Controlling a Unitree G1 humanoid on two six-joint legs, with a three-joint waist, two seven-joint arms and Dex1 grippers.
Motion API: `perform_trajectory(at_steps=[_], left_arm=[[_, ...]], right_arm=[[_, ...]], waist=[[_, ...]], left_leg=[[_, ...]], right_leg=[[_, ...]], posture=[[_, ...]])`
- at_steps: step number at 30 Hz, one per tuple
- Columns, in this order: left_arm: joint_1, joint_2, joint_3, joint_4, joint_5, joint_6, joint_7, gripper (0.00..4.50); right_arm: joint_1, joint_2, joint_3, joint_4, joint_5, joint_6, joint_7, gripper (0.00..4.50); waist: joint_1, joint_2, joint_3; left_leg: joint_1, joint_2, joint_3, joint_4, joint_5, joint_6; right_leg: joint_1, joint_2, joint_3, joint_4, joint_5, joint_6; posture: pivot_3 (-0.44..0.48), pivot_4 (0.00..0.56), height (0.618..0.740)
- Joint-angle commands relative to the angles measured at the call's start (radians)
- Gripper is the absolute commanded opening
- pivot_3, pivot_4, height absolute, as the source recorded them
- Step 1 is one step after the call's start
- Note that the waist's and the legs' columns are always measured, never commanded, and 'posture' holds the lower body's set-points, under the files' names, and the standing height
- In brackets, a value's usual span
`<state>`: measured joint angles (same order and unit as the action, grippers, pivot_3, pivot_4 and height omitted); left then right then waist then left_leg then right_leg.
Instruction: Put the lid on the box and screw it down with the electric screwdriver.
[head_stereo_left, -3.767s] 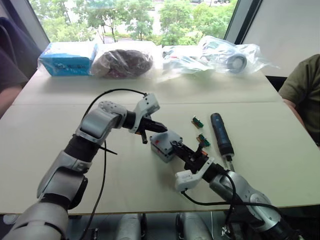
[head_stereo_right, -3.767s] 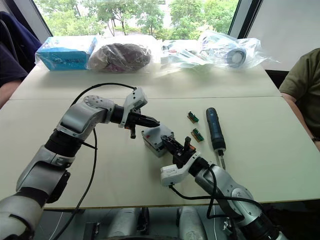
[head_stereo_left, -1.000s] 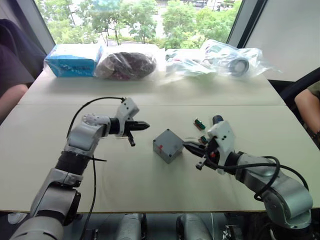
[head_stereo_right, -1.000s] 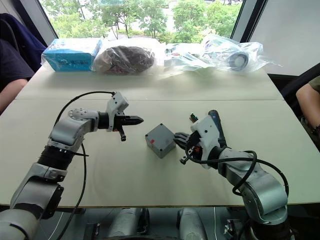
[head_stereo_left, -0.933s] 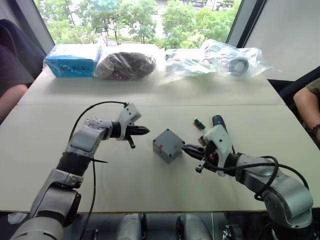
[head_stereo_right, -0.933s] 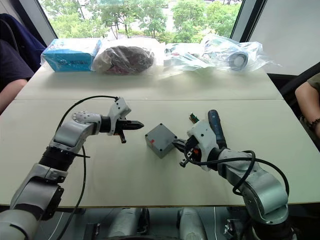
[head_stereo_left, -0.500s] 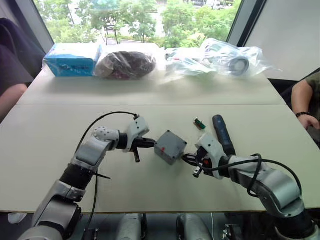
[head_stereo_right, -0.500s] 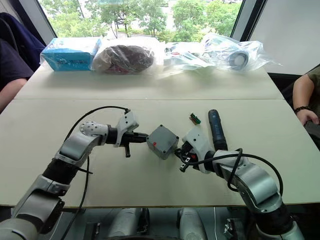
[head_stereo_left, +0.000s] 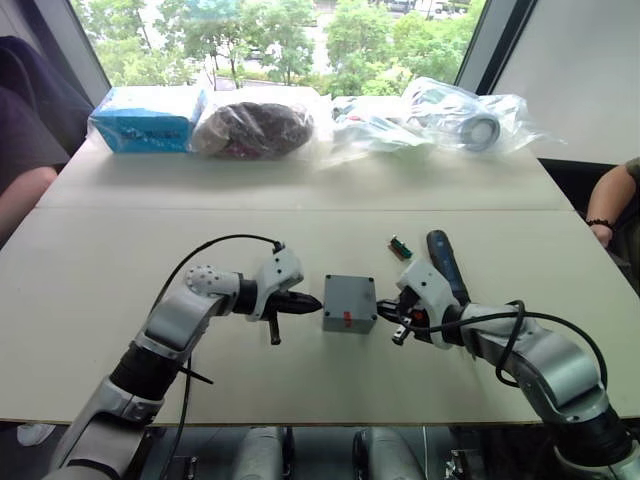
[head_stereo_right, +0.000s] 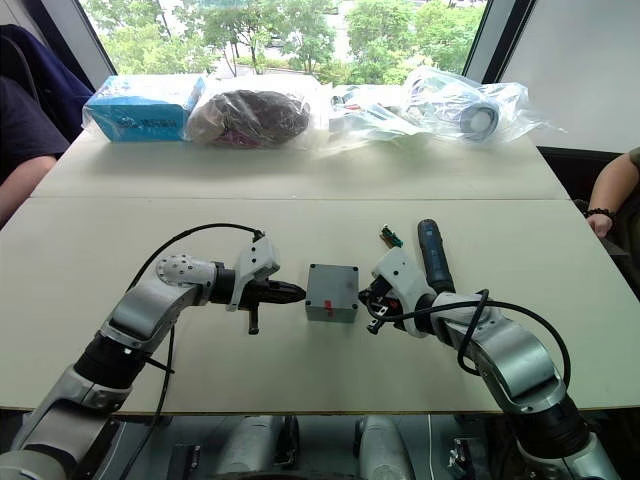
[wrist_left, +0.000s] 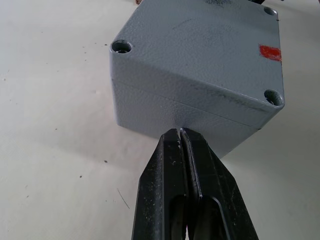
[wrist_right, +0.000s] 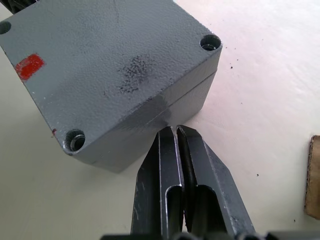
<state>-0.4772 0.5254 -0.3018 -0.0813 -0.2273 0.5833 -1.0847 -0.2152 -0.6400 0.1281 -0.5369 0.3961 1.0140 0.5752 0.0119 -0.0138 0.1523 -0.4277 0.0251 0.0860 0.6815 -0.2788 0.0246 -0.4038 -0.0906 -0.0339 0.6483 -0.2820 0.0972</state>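
Observation:
The grey box (wrist_left: 150, 117) stands mid-table, square to me. The lid (head_stereo_left: 348, 293) sits on it, with a seam running round the walls below it. The lid's top has screw holes at its corners and a red mark by the near edge. My left gripper (head_stereo_left: 312, 300) is shut, its tips touching the box's left wall. On the opposite side my right gripper (head_stereo_left: 383, 313) is also shut, tips against the right wall near the seam. Neither gripper holds anything. The dark blue electric screwdriver (head_stereo_left: 443, 265) lies on the table just right of the right gripper.
A small green block (head_stereo_left: 400, 246) lies behind the right gripper, left of the screwdriver. Bagged parts (head_stereo_left: 460, 110), a dark bundle (head_stereo_left: 250, 128) and a blue pack (head_stereo_left: 140, 118) line the far edge. A person's arm (head_stereo_left: 612, 205) shows at the right edge.
The box has turned from a diagonal stance to square with me. Both shut grippers have closed in against its left and right walls.

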Motion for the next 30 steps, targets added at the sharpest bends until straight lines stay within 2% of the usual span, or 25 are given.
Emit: perform_trajectory(at_steps=[1,5,7,10,13,17,18,20,27,28,30], left_arm=[[-0.007,-0.005,-0.008,-0.03,-0.011,-0.005,-0.001,0.0],[-0.007,0.012,0.002,-0.018,-0.006,-0.015,-0.006,0.0],[-0.02,0.033,0.031,0.003,-0.014,-0.008,-0.012,0.0],[-0.075,0.039,0.137,0.044,-0.103,0.057,-0.018,0.0],[-0.12,0.035,0.212,0.014,-0.199,0.131,-0.024,0.0],[-0.146,0.031,0.218,-0.081,-0.254,0.177,-0.012,0.0],[-0.151,0.037,0.201,-0.103,-0.251,0.176,-0.015,0.0],[-0.163,0.05,0.167,-0.129,-0.237,0.168,-0.025,0.0],[-0.203,0.093,0.072,-0.152,-0.194,0.108,-0.078,0.0],[-0.207,0.095,0.065,-0.149,-0.188,0.102,-0.08,0.0],[-0.209,0.101,0.051,-0.142,-0.172,0.086,-0.081,0.0]], right_arm=[[-0.017,0.005,-0.02,-0.012,0.009,-0.023,0.003,0.07],[-0.012,0.009,-0.04,-0.024,0.025,0.005,-0.003,0.07],[-0.007,0.032,-0.113,-0.045,0.065,0.057,-0.027,0.07],[0.007,0.077,-0.253,-0.097,0.139,0.113,-0.057,0.07],[0.047,0.128,-0.369,-0.143,0.19,0.102,-0.088,0.07],[0.127,0.124,-0.388,-0.148,0.134,0.029,-0.134,0.07],[0.147,0.116,-0.384,-0.134,0.112,0.004,-0.143,0.58],[0.175,0.099,-0.368,-0.11,0.081,-0.042,-0.143,1.16],[0.166,0.072,-0.302,-0.026,0.034,-0.109,-0.133,4.18],[0.159,0.073,-0.298,-0.014,0.032,-0.112,-0.133,4.41],[0.147,0.068,-0.287,0.005,0.024,-0.124,-0.132,4.41]], waist=[[0.0,0.0,0.0],[0.0,0.0,0.0],[0.0,0.0,0.0],[0.001,0.0,0.0],[0.002,0.0,0.0],[-0.001,0.0,0.0],[-0.002,0.0,0.0],[-0.002,0.0,0.0],[-0.002,0.0,0.0],[-0.002,0.0,0.001],[-0.001,0.0,0.001]], left_leg=[[0.0,0.0,0.0,0.0,0.0,0.0],[0.0,0.0,0.0,0.0,0.0,0.0],[0.0,0.0,0.0,0.0,0.0,0.0],[0.0,0.001,0.0,0.0,0.0,0.0],[0.0,0.001,-0.001,0.0,0.0,0.0],[0.0,0.001,0.0,0.0,0.0,0.0],[0.0,0.0,0.0,0.0,0.0,0.0],[0.0,0.0,0.0,0.0,0.0,0.0],[0.001,0.001,0.0,0.0,0.0,0.0],[0.001,0.001,0.0,0.0,0.0,0.0],[0.001,0.001,0.0,0.0,0.0,0.0]], right_leg=[[0.0,0.0,0.0,0.0,0.0,0.0],[0.0,0.0,0.0,0.0,0.0,0.0],[0.0,0.001,0.0,0.0,0.0,0.0],[0.0,0.001,0.0,0.0,0.0,0.0],[0.0,0.001,0.0,0.0,0.0,0.0],[0.001,0.001,0.001,-0.001,0.0,0.0],[0.001,0.001,0.001,-0.001,0.0,0.0],[0.001,0.001,0.001,0.0,0.0,0.0],[0.0,0.004,0.001,0.0,0.0,0.0],[0.0,0.004,0.001,0.0,0.0,0.0],[0.0,0.004,0.001,0.0,0.0,0.0]], posture=[[0.0,0.15,0.74],[0.0,0.15,0.74],[0.0,0.15,0.74],[0.0,0.15,0.74],[0.0,0.15,0.74],[0.0,0.15,0.74],[0.0,0.15,0.74],[0.0,0.15,0.74],[0.0,0.15,0.74],[0.0,0.15,0.74],[0.0,0.15,0.74]])
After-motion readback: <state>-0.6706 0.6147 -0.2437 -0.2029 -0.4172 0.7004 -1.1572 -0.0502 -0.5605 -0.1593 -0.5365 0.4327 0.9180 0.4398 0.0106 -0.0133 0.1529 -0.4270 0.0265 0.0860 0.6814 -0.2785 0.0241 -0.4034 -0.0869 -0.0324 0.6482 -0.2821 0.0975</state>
